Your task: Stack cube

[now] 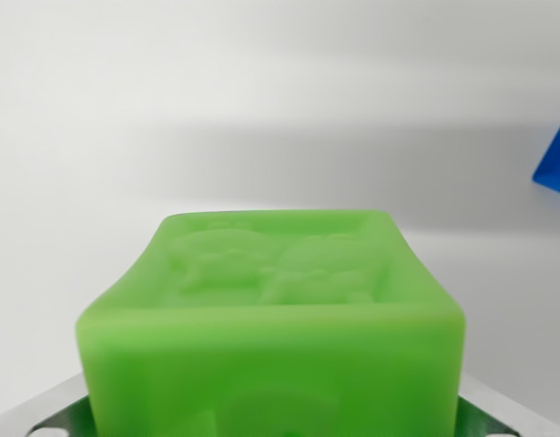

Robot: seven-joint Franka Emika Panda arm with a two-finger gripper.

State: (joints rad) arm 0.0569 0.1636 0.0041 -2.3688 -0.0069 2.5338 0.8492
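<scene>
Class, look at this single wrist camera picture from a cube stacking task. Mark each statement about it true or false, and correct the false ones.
1. The cube filling the lower middle is green. True: green cube.
2. Its upper face is smooth and plain. False: it carries raised relief figures.
3. A blue object shows at the wrist view's right edge. True: blue object.
4. The blue object rests on the green cube. False: they are apart.
5. The surface behind is dark. False: it is white.

Pale grey metal gripper (270, 423) parts show at both lower corners.
</scene>
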